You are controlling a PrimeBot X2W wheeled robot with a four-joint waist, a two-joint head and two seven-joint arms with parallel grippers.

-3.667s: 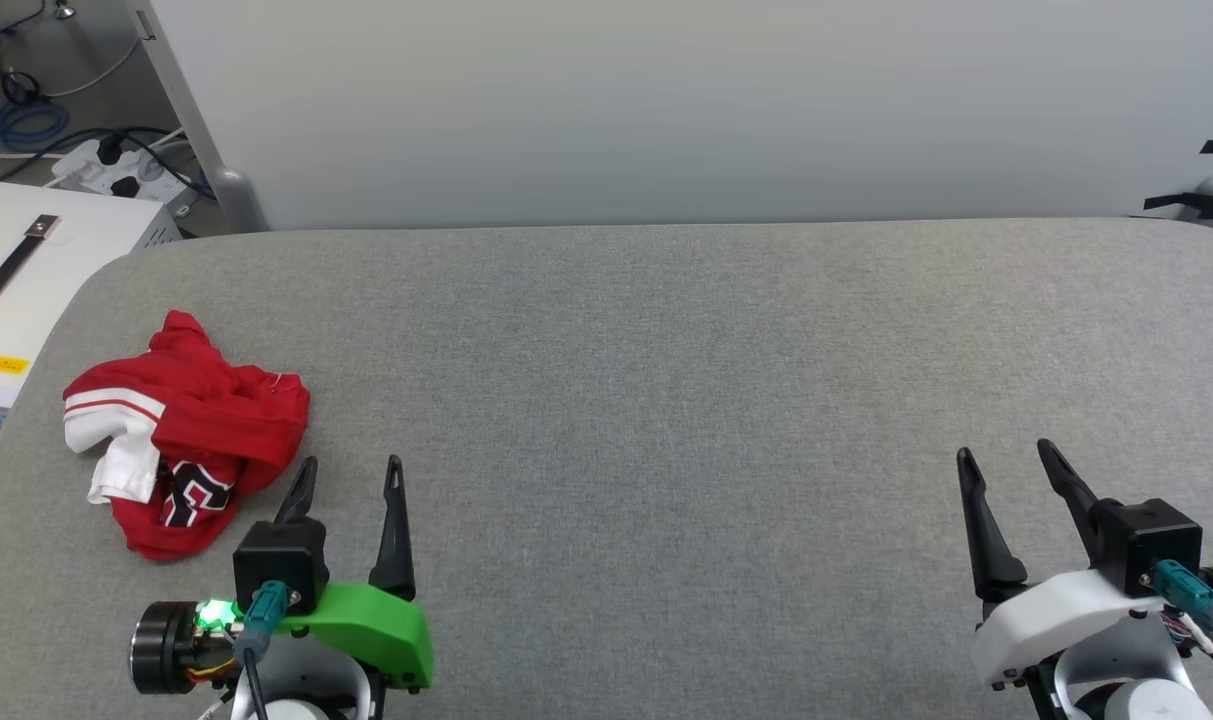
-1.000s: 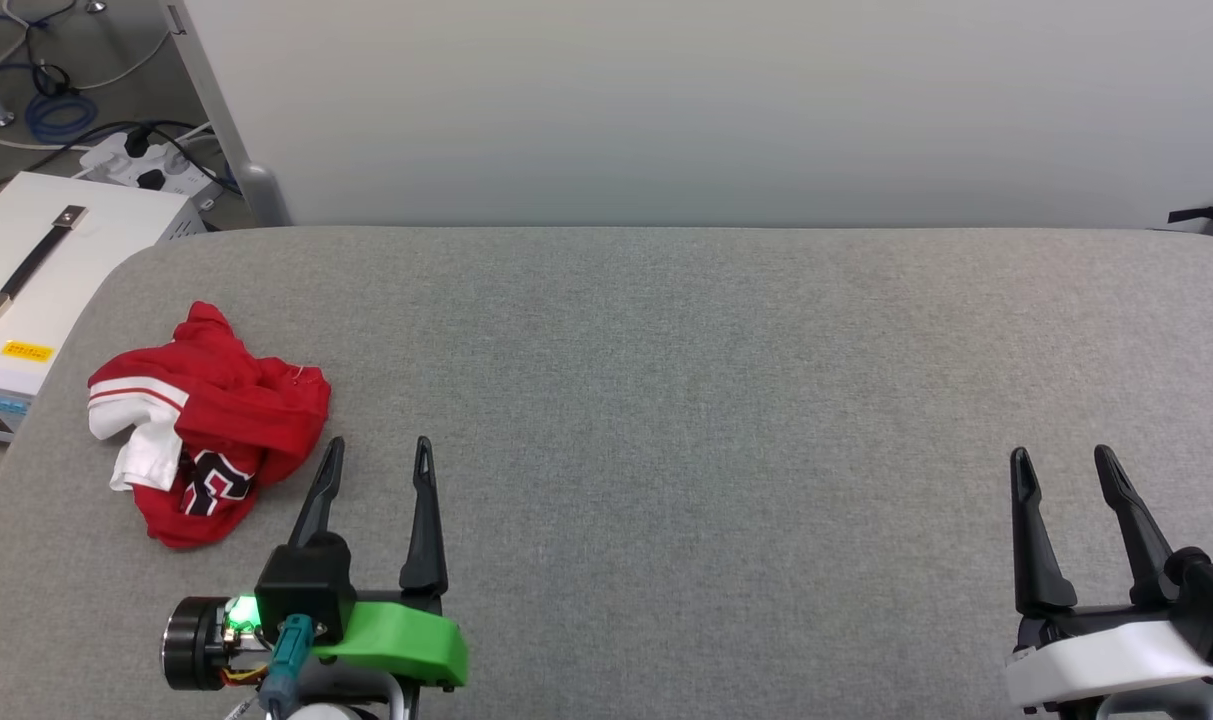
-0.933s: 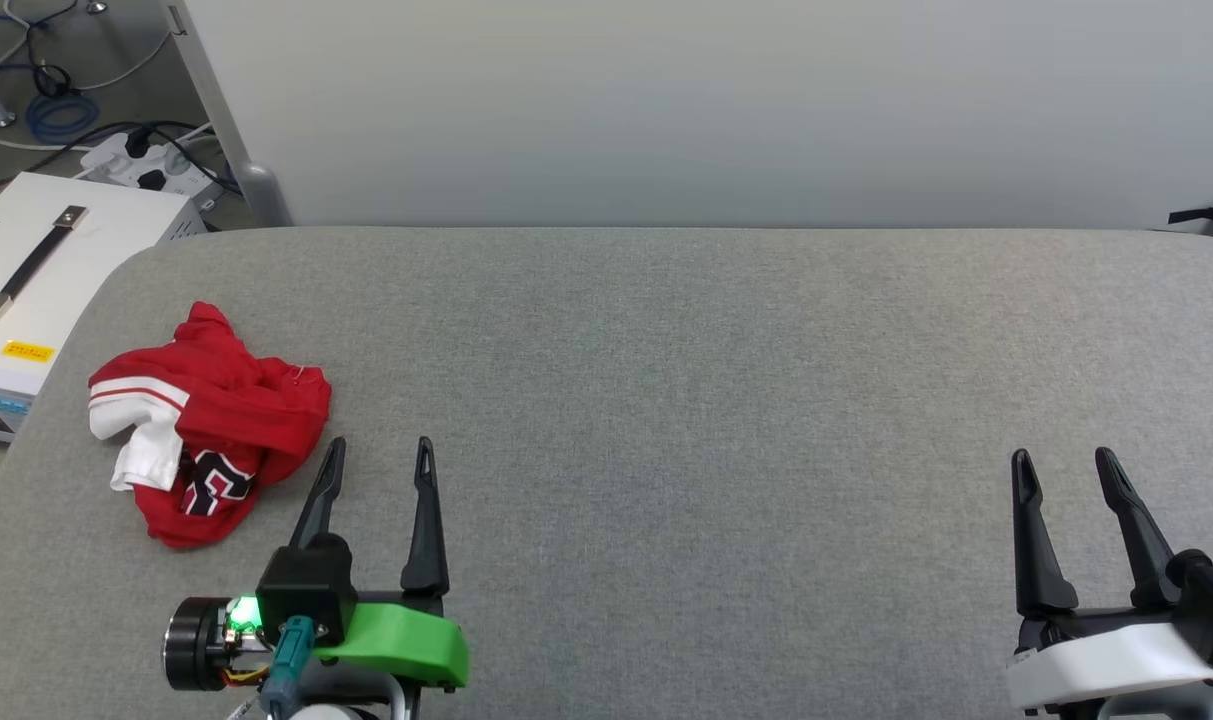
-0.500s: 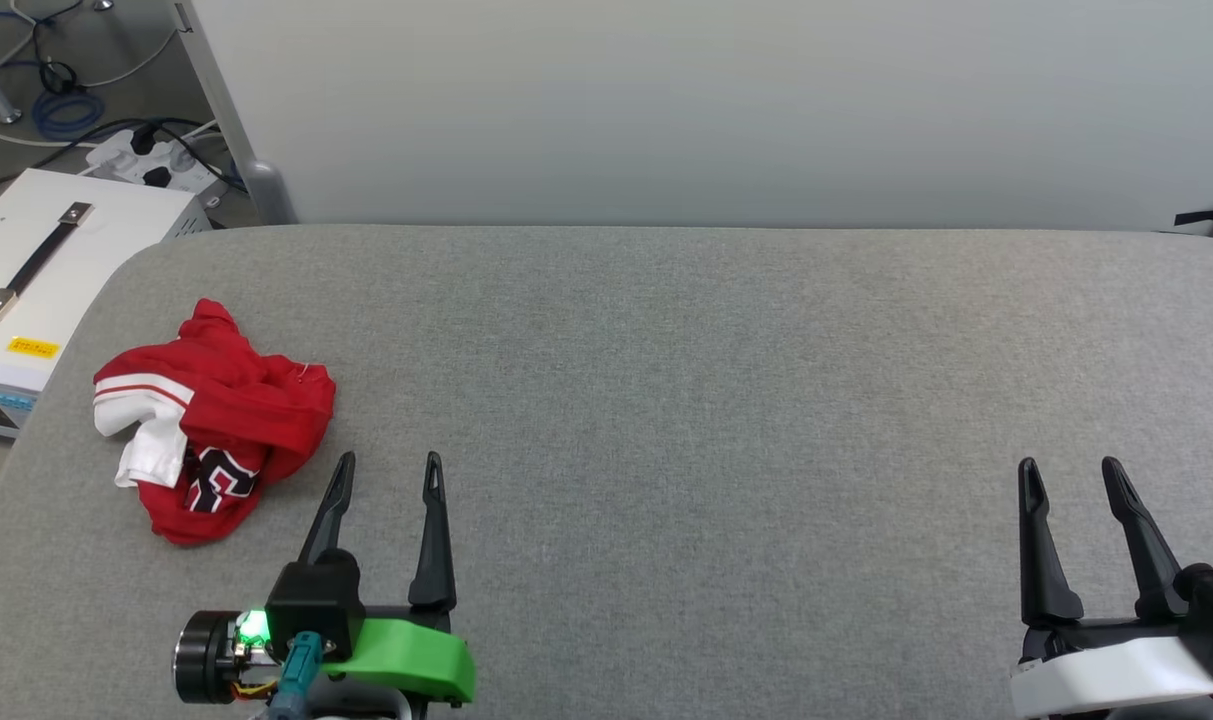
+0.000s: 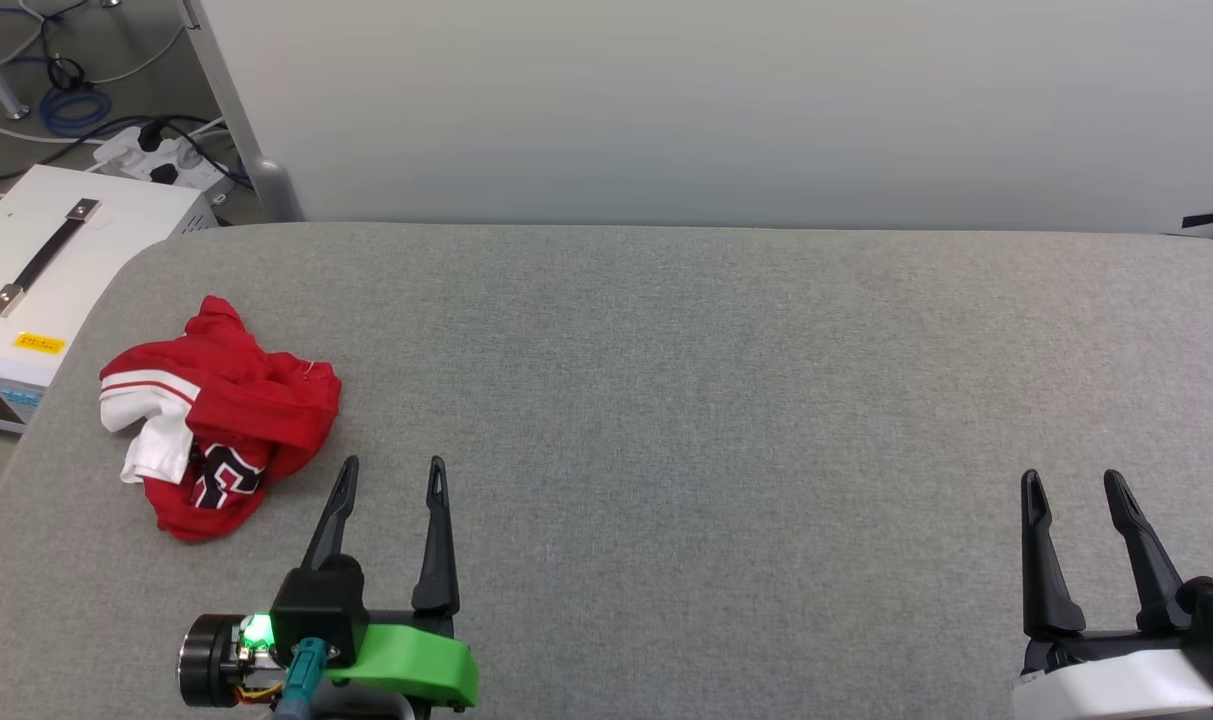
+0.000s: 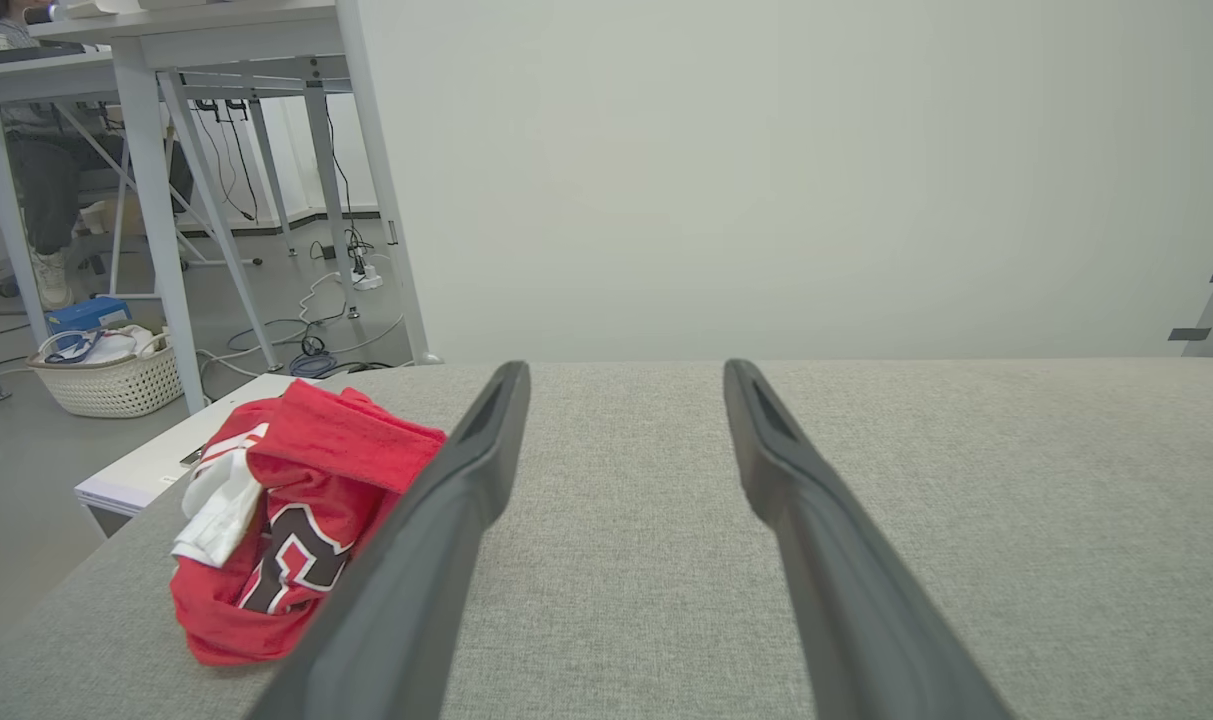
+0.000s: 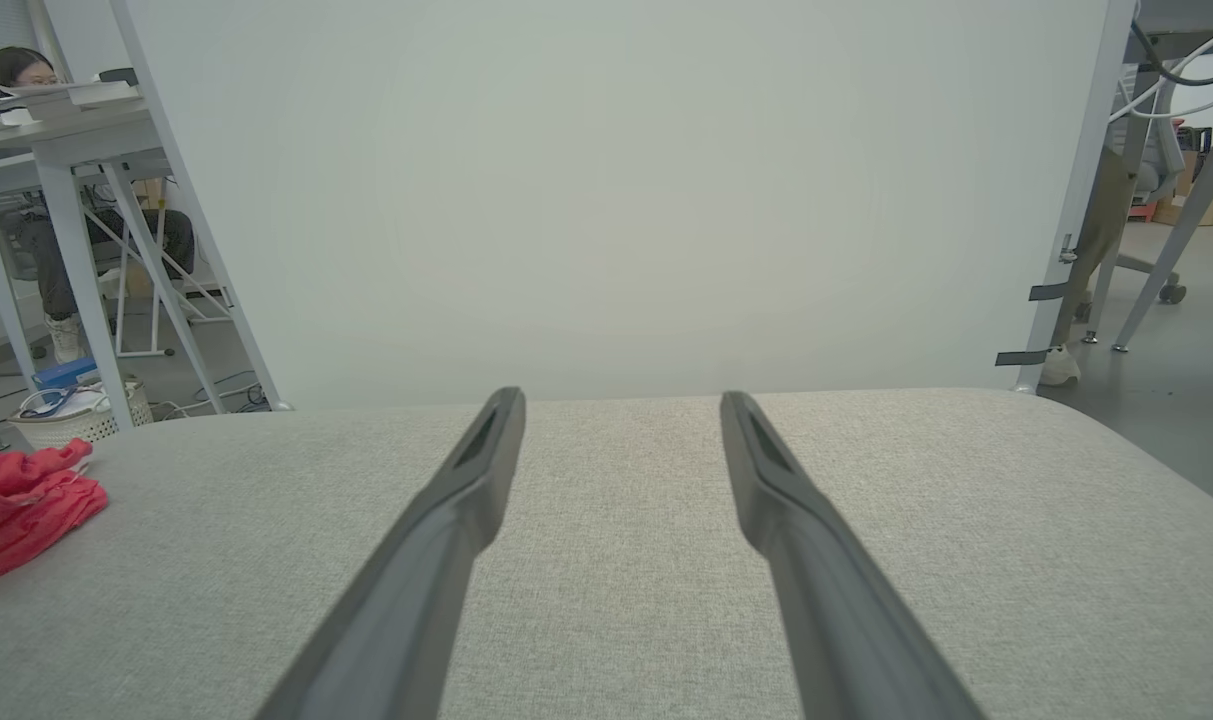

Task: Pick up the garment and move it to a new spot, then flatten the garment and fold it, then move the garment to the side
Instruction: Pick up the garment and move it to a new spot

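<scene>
The garment (image 5: pixel 221 425) lies in a crumpled heap near the left end of the grey padded table (image 5: pixel 726 380), close to its rounded corner. The red cloth is bunched over itself, a white sleeve spills out on the outer side, and the dark-and-white print half shows below. Bundled like that and so near the edge, it can't be smoothed or folded where it sits. I take that to be why the job starts with carrying it elsewhere, and the wide bare stretch of table to its right looks the natural place. The left gripper (image 5: pixel 393 464) hovers just beside the heap on its near right side, fingers spread wide, pointing away from the robot and holding nothing. As the closer arm, it seems poised for the first reach. The right gripper (image 5: pixel 1072 480) hangs well apart at the other end of the table, fingers likewise spread and empty, probably parked out of the way until there is cloth to pull flat between two grippers. In the left wrist view one finger partly covers the bundle. I can't make out which fold is collar or hem, so the best place to pinch is hard to say. A white box with a handle (image 5: pixel 46 250) stands just off the table's left edge, where a dragged sleeve might catch.
</scene>
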